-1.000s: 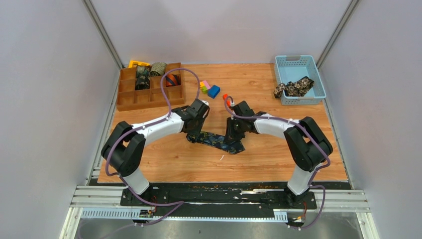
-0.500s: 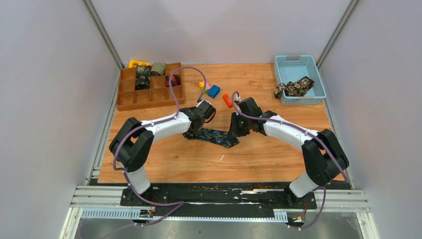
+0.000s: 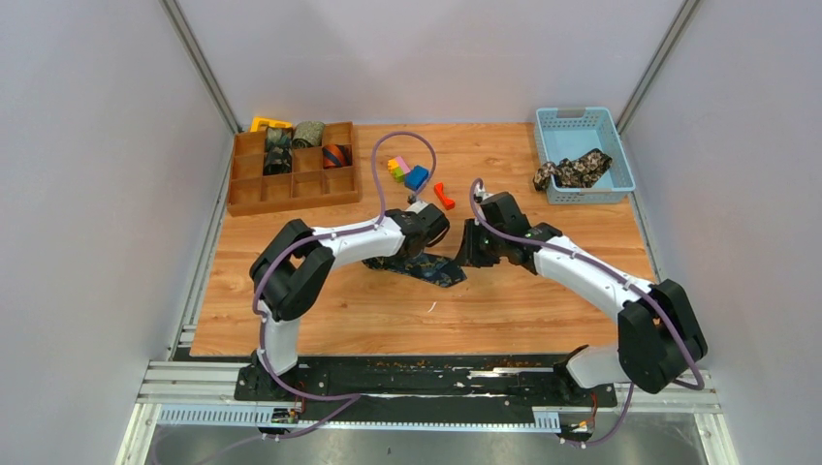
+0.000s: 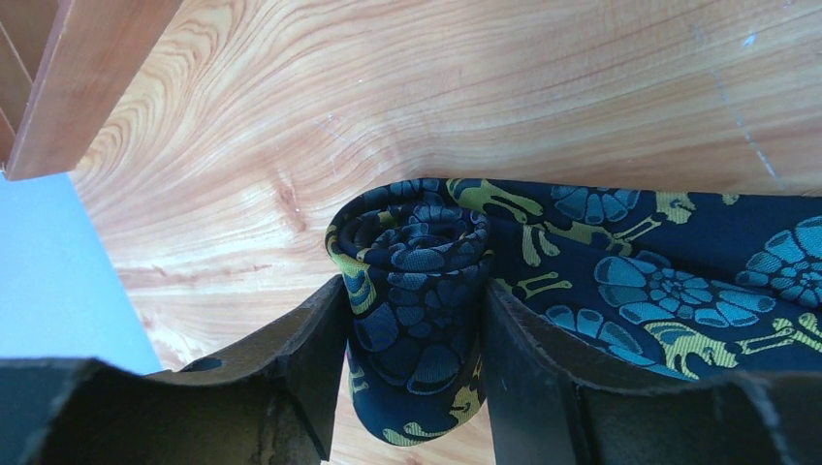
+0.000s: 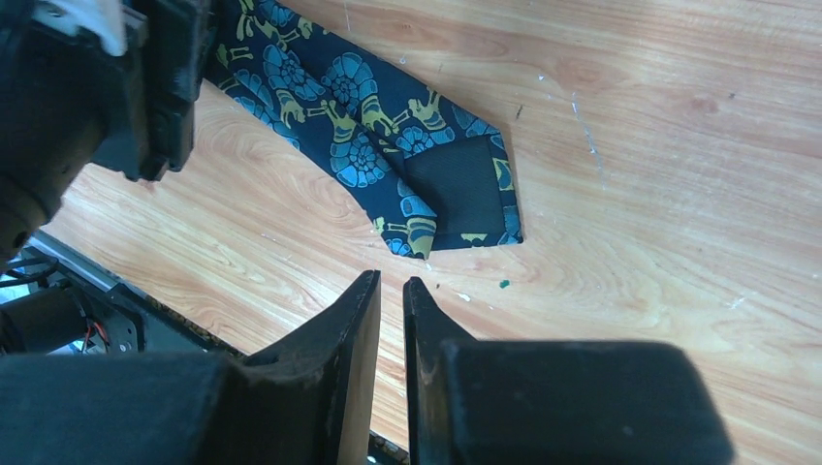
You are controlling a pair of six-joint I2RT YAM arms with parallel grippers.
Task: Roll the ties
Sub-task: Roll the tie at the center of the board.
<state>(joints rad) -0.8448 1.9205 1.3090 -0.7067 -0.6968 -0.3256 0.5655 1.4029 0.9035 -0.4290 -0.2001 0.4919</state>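
Observation:
A navy tie [image 3: 433,270] with gold and teal paisley lies mid-table, partly rolled. Its coil [image 4: 417,242] stands between the fingers of my left gripper [image 4: 412,291], which touch it on both sides; the flat rest [image 4: 679,262] runs off to the right. From above, my left gripper [image 3: 429,235] sits over the tie's left end. The tie's pointed wide end [image 5: 456,194] lies flat on the wood, its dark lining showing. My right gripper [image 5: 391,281] hovers beside that tip, its fingers nearly together with only a thin slit and nothing in them. In the top view my right gripper [image 3: 472,247] is just right of the tie.
A wooden divided tray [image 3: 254,199] at back left holds rolled ties in its rear compartments. A blue basket [image 3: 620,155] at back right holds a black-tan floral tie [image 3: 572,170]. Coloured blocks [image 3: 409,172] and an orange piece [image 3: 444,195] lie behind the grippers.
My right gripper has shifted slightly right and higher. The flat stretch of tie has grown shorter. The left fingers have spread a little around the coil.

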